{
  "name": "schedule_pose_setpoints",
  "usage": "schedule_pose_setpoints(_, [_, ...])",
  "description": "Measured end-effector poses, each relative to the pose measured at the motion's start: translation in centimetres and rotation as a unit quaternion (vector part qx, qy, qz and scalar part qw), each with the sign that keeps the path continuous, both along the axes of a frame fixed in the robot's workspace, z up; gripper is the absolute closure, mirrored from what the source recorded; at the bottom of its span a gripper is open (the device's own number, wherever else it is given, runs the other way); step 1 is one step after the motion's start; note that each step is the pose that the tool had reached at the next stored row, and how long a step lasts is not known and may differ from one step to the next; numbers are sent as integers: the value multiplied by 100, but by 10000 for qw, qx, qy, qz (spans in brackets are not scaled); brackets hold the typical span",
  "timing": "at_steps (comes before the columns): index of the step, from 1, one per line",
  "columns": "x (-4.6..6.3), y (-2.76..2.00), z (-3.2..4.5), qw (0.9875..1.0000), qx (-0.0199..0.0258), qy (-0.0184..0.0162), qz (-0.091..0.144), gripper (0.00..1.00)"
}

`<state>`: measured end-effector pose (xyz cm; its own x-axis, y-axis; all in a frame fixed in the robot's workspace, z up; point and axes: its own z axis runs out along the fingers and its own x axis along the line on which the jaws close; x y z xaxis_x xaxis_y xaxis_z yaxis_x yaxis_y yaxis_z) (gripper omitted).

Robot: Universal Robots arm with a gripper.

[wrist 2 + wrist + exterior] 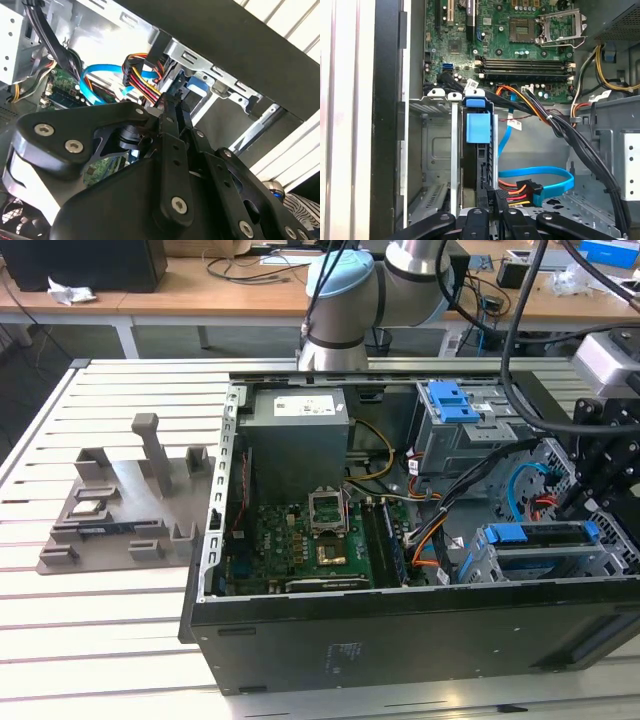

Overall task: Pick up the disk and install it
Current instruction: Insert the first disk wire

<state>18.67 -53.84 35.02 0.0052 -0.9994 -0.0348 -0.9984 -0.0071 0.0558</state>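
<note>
The disk stands on edge in the drive bay at the exterior view's right of the open computer case, its blue carrier frame facing up. My gripper is at the disk's end nearest the case's right wall. In the first wrist view the black fingers are closed together at that end, not around the disk. In the second wrist view the gripper narrows to a point just short of a blue part of the carrier.
A blue data cable and a red-yellow-black power plug lie beside the bay. Black cable bundles cross nearby. The case also holds the motherboard, a grey power-supply box and a grey cage with a blue latch. A grey fixture sits on the slatted table.
</note>
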Motion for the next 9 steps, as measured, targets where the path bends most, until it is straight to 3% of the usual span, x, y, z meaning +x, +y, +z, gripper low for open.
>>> schedule_pose_setpoints(9, [-16,-17,-66,10000,-2,0,1,83])
